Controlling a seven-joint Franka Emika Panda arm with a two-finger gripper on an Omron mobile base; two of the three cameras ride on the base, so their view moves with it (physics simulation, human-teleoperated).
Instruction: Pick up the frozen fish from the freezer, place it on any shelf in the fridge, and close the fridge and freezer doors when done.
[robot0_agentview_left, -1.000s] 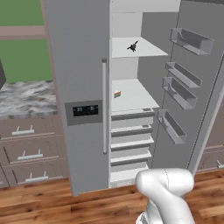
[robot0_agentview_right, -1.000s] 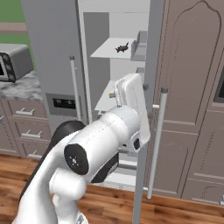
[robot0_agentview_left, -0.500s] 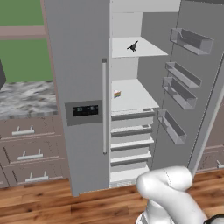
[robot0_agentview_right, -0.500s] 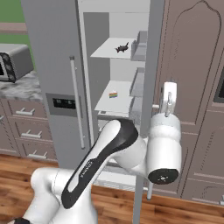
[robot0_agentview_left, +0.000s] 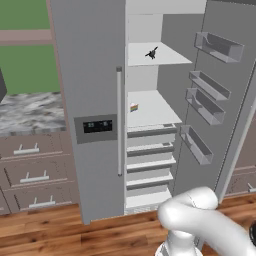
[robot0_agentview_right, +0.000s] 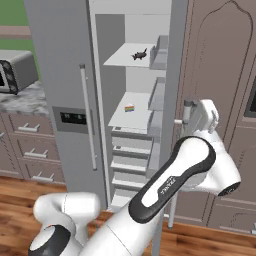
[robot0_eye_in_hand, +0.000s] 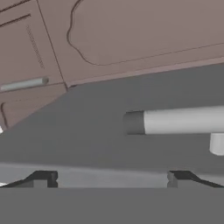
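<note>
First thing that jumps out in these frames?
The fridge door stands wide open, with a small dark fish alone on the upper shelf. The hand is open, out by that door's handle. The freezer door beside it is closed.

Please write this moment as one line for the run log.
fish: top fridge shelf | fridge door: open | freezer door: closed | gripper: open, at fridge door handle

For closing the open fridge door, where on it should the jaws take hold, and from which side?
Take the fridge door by its handle, a long round bar standing off the door's outer face on short posts. Come from that outer side with the bar across the gap of the open gripper, near the bar's end, where the hand view already faces it.
</note>
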